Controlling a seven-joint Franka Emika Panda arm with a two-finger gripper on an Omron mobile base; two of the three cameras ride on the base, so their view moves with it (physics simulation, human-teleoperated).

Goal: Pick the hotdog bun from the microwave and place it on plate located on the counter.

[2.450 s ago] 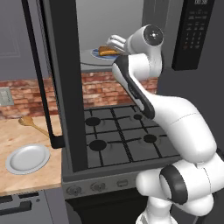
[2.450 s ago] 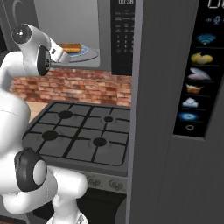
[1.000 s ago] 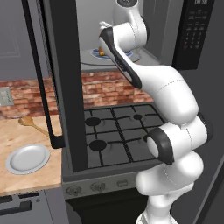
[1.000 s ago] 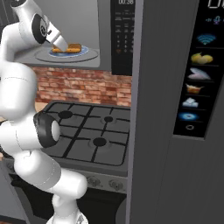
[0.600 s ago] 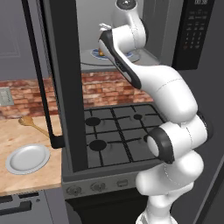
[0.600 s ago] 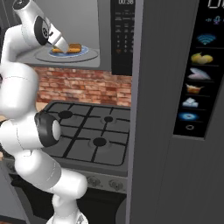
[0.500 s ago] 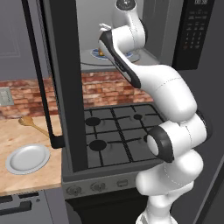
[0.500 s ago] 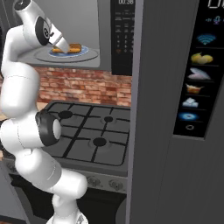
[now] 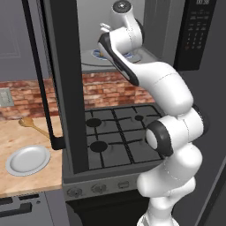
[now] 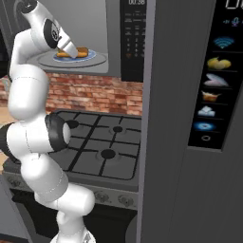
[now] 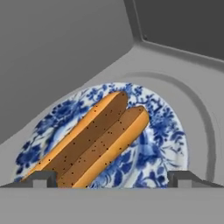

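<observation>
- The bun [image 11: 94, 140] lies on the blue plate [image 11: 168, 131] inside the microwave [image 10: 95, 28], running from 7 to 1 o'clock in the hand view.
- Your fingers [image 11: 43, 178] are spread wide and hold nothing, with the bun's near end between them.
- Roll the hand so they close across the bun, not along it.
- Go lower before closing, and squeeze gently.
- The grey plate [image 9: 27, 160] waits on the table [image 9: 26, 185] at 8 o'clock.

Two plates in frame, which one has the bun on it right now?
The blue patterned plate inside the microwave, carrying the hotdog bun. The plain grey-white plate on the counter is bare.
</observation>
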